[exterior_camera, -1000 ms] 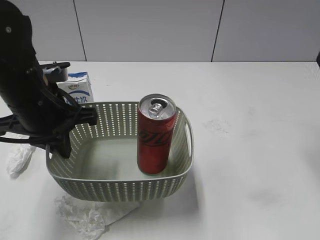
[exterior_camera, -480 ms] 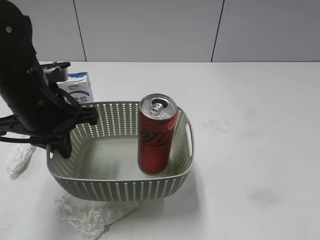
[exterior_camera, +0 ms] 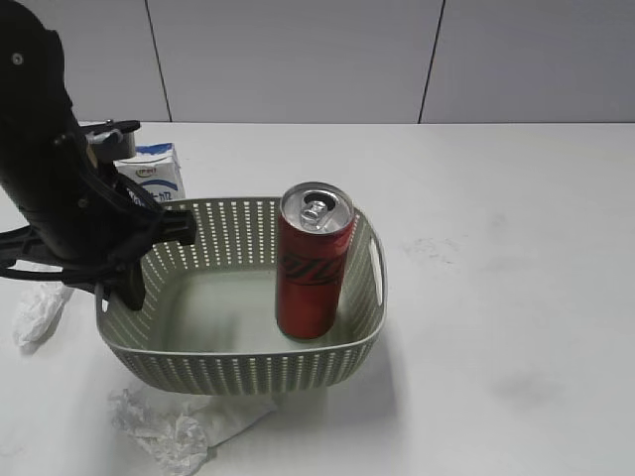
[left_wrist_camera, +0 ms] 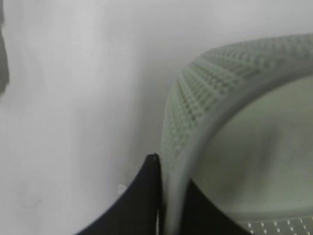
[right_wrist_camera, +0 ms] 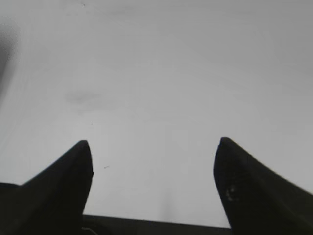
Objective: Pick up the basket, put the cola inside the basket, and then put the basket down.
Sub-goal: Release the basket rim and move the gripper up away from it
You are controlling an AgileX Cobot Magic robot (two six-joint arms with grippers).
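Note:
The pale green basket is at the middle left of the white table. The red cola can stands upright inside it, near its right wall. My left gripper is shut on the basket's left wall, one finger outside and one inside. In the left wrist view the wall runs between the two black fingers of the left gripper. My right gripper is open and empty over bare table; it is out of the exterior view.
A white-and-blue milk carton stands behind the basket at the left. Crumpled white wrap lies in front of the basket and at its left. The table to the right of the basket is bare.
The basket, with the can in it, has shifted slightly to the right and up in my left gripper's hold. The can stays upright.

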